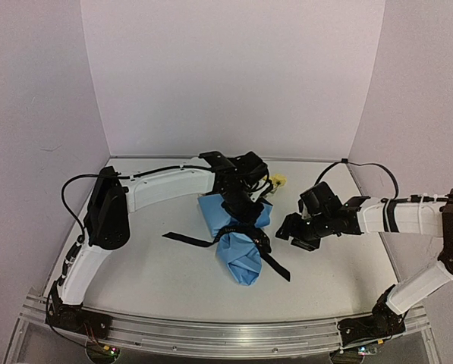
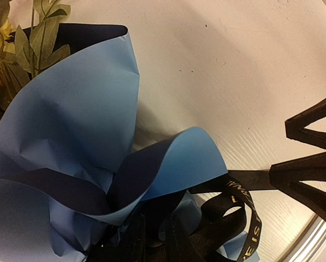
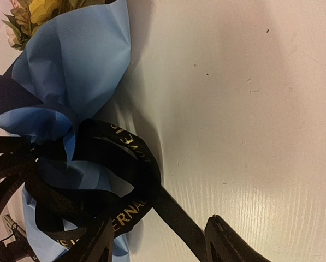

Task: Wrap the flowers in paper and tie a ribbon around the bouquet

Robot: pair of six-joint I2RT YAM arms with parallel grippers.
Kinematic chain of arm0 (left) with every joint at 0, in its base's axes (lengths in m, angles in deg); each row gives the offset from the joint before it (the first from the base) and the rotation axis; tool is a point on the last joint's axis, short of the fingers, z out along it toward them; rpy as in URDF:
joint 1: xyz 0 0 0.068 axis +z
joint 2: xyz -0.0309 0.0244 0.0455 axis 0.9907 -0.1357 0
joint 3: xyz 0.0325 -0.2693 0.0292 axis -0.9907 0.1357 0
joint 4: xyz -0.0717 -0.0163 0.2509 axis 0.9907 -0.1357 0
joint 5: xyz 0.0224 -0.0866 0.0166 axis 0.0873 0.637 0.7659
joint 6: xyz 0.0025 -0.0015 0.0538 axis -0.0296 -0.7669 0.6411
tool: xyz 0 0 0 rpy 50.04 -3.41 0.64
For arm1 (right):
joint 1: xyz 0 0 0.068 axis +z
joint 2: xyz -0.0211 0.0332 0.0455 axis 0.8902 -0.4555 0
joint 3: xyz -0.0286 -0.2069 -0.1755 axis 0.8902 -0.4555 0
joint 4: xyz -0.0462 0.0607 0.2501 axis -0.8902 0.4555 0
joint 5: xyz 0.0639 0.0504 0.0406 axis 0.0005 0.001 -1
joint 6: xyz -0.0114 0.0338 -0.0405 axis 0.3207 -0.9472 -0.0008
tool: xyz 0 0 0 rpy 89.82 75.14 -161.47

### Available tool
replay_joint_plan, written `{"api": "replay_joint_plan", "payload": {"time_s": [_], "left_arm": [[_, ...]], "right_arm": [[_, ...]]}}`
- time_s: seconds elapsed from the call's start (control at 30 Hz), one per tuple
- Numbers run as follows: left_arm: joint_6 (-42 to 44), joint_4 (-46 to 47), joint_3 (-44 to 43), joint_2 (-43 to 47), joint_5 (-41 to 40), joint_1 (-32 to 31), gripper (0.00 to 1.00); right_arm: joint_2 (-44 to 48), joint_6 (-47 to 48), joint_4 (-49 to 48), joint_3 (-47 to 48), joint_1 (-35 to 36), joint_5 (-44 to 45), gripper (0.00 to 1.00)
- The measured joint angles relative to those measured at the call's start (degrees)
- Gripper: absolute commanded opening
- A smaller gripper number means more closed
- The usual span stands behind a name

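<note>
right gripper (image 3: 160, 232) open over ribbon (image 3: 131, 158)

From above, the left arm (image 1: 173, 182) hides most of the flowers (image 1: 278, 182); the lettering on the ribbon (image 1: 188, 241) is too small to read.

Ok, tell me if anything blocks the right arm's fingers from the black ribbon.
Nothing visible does: the narrow black ribbon with gold lettering has its tail lying directly between the right arm's open fingers.
</note>
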Motion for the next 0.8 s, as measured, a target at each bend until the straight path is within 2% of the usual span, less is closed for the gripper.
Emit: {"api": "replay_joint_plan", "payload": {"time_s": [0.27,0.57,0.8], "left_arm": [[0.4,0.1,0.3,0.0,0.0,-0.1,0.01],[0.6,4.0,6.3,1.0,-2.9,-0.1,0.00],[0.0,7.5,10.1,3.4,-5.0,0.0,0.00]], "right_arm": [[0.0,0.0,-0.2,-0.2,0.0,0.0,0.61],[-0.1,0.0,-0.9,-0.2,0.0,-0.3,0.63],[-1.8,0.0,-2.6,-0.2,0.0,-1.9,0.55]]}}
